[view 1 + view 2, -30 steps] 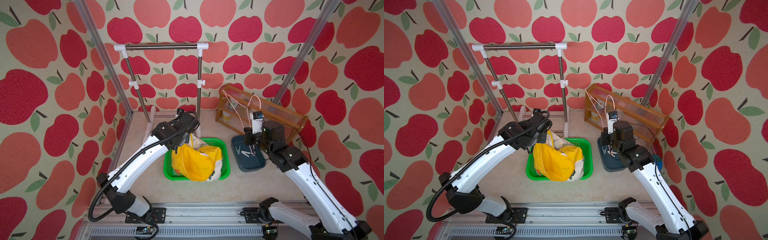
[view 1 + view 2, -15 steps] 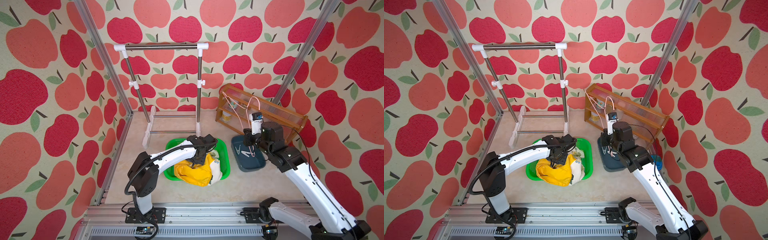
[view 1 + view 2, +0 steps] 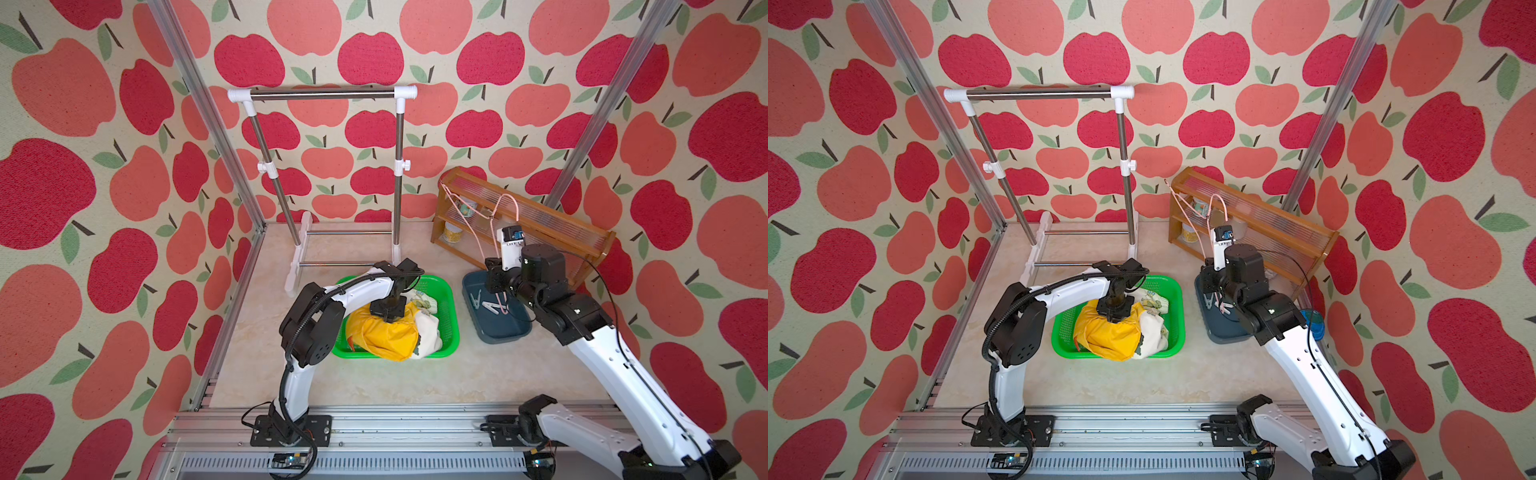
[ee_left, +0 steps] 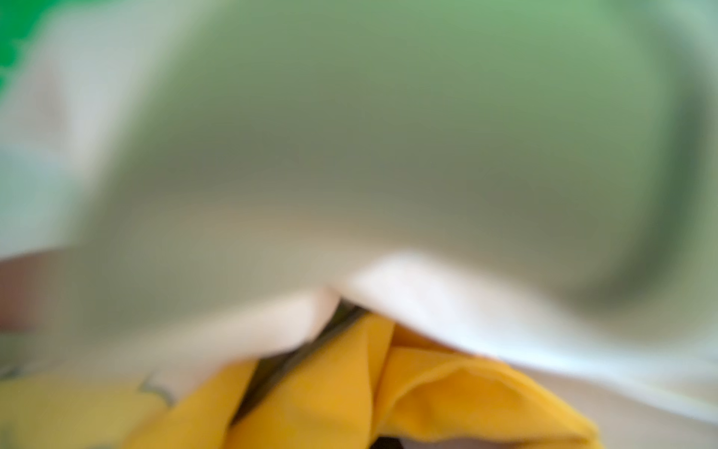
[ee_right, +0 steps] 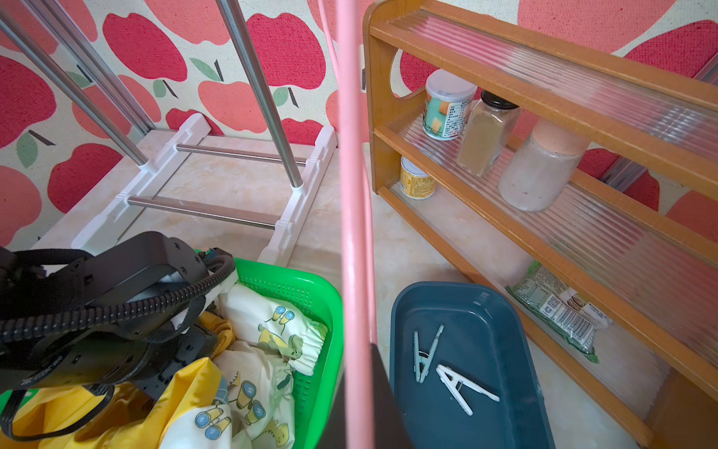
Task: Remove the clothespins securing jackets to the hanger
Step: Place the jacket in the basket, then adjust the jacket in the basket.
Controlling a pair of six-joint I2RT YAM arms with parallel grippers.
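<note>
While the left gripper (image 3: 390, 319) sits low in the green basket (image 3: 452, 316), its jaws pressed together on a bunch of the yellow jacket (image 3: 384, 338) (the cream printed jacket (image 3: 429, 332) lies crumpled just beside it), the right gripper (image 3: 500, 296) hangs over the blue tray (image 3: 505, 332), jaws pinching the pink hanger (image 5: 351, 194). Two clothespins (image 5: 427, 355) lie loose in that tray on the worktop (image 3: 374, 386).

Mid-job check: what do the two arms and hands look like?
The left arm and right arm have white shells with black joints; left hand and right hand are black. A ribbed black cable runs along the left arm, a thin one along the right.
</note>
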